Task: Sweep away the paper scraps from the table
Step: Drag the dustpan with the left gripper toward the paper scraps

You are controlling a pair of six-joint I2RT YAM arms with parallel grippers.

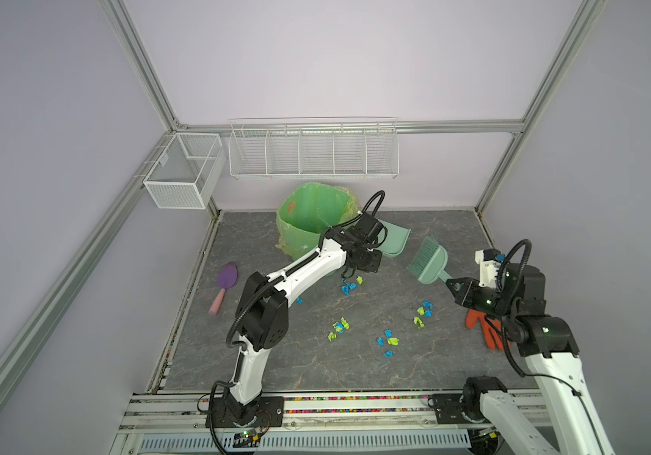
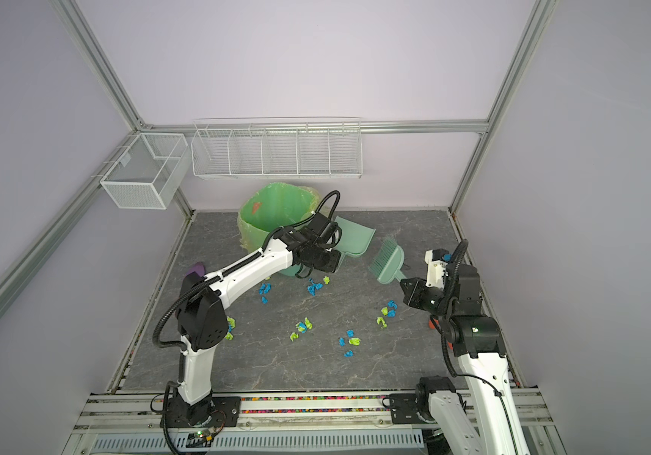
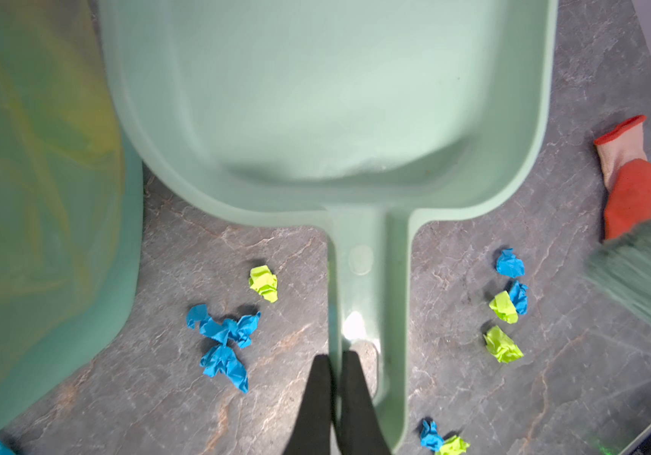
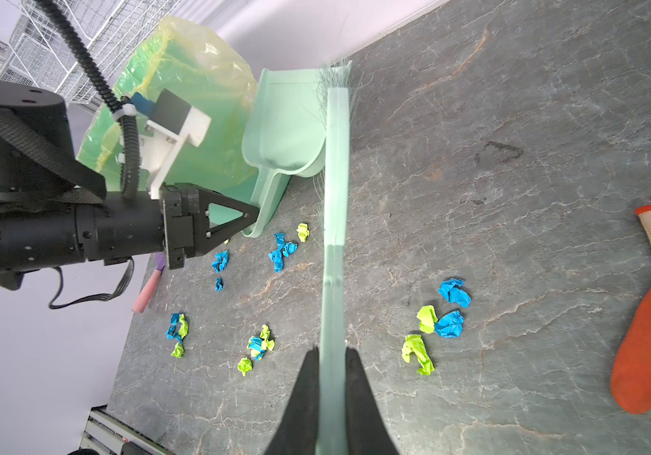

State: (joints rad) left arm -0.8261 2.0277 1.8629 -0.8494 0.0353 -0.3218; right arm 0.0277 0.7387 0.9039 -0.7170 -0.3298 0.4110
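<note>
Two arms, two tools in play: the left gripper (image 3: 334, 358) has its black fingers pinched right down on the tail end of the handle of the mint-green dustpan (image 3: 335, 98), and in both top views that pan sits angled up just beside the green lined bin (image 1: 308, 220) at the back of the table (image 1: 316, 370). Over on the other side, the right gripper (image 4: 331, 351) is squeezed onto the handle of the matching brush (image 4: 335, 189), which the wrist camera sees edge-on; in a top view the brush (image 1: 432, 263) points its bristles away towards the dustpan, and whether they touch the surface I cannot tell. Now the paper scraps (image 1: 341, 326): blue and lime bits lying loose on the dark veined tabletop, spread across its middle between the two arms. One blue clump lies just below the left gripper near the foot of the bin, another group lies near the right gripper, and more are dotted through the centre, with a few tucked by the left arm's elbow in a top view (image 2: 230, 329). An orange glove (image 1: 481, 325) lies flat beneath the right arm, a purple scoop (image 1: 226, 277) with a pink handle rests by the left rail, and a wire rack (image 1: 312, 151) hangs on the back frame and a mesh basket (image 1: 182, 169) on the left side rail.
</note>
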